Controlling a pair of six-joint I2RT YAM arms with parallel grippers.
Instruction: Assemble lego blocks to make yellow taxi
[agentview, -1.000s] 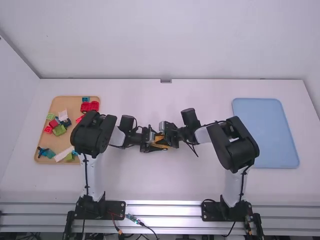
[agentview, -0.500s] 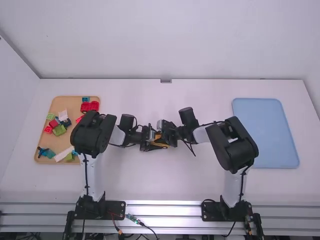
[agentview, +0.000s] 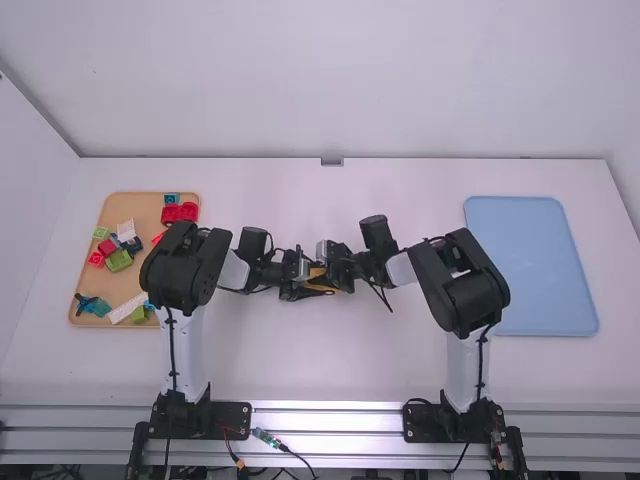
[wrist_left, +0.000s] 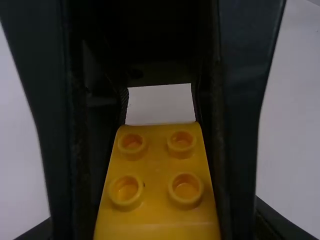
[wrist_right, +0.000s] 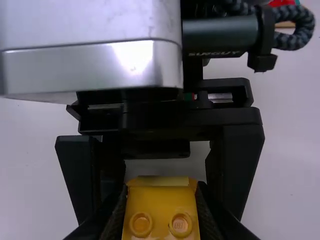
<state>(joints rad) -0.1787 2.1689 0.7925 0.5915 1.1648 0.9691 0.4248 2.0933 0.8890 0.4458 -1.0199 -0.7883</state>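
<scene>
1. Jaws of the right gripper (agentview: 336, 278) closed onto the sides of the yellow block (wrist_left: 157, 165); left gripper (agentview: 300, 288), a little over half open, grips it too
2. Left arm (agentview: 185, 265) and right arm (agentview: 462, 285) bent inward over the white table (agentview: 390, 350), grippers nose to nose, yellow block between
3. Pale lettering on the left arm's black cylinder (wrist_right: 220, 36), right wrist view

Yellow block (wrist_left: 157, 167) cut off in both wrist views
</scene>
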